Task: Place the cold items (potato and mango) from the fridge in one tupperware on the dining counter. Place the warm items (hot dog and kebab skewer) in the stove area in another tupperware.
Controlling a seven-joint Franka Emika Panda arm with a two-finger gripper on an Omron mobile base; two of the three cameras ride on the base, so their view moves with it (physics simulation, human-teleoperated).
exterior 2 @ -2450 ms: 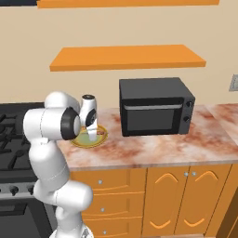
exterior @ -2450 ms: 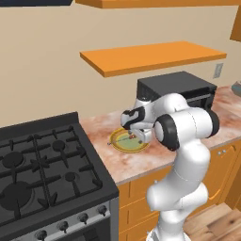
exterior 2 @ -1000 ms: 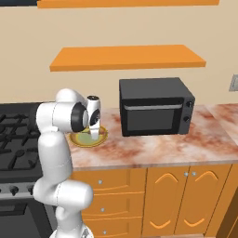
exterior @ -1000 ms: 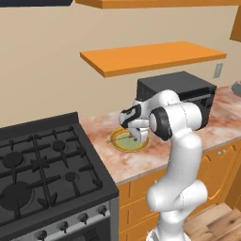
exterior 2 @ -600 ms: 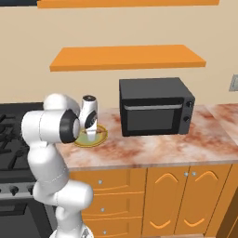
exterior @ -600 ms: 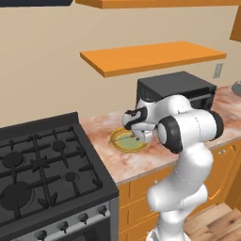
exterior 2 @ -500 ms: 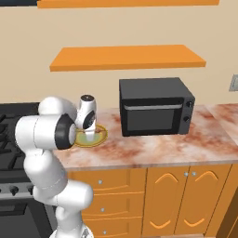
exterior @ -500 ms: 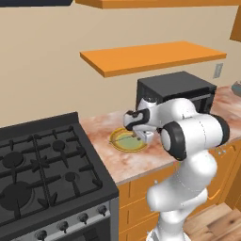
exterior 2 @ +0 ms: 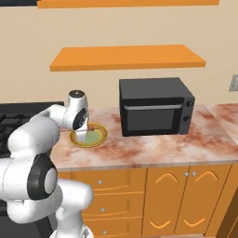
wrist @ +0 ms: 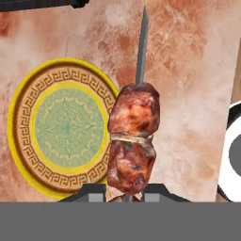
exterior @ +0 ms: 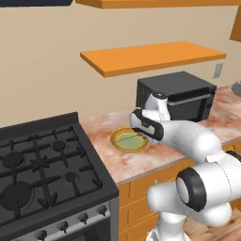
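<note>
Kebab skewer [wrist: 132, 136] in closed gripper [wrist: 124, 194]; beside patterned plate [wrist: 28, 141]

Two base views flank the counter [exterior 2: 153, 153], hand view close above plate [wrist: 66, 127]

- This is a home kitchen.
- A black gas stove [exterior: 42, 164] with burner grates and front knobs stands at the left.
- A marbled pink stone counter [exterior 2: 153, 151] runs to its right over orange wooden cabinets [exterior 2: 176, 200] with small knobs.
- A black microwave [exterior 2: 155, 106] sits on the counter, far side.
- An orange wall shelf [exterior 2: 128, 57] hangs above.
- A patterned yellow plate [wrist: 61, 127] lies on the counter.
</note>
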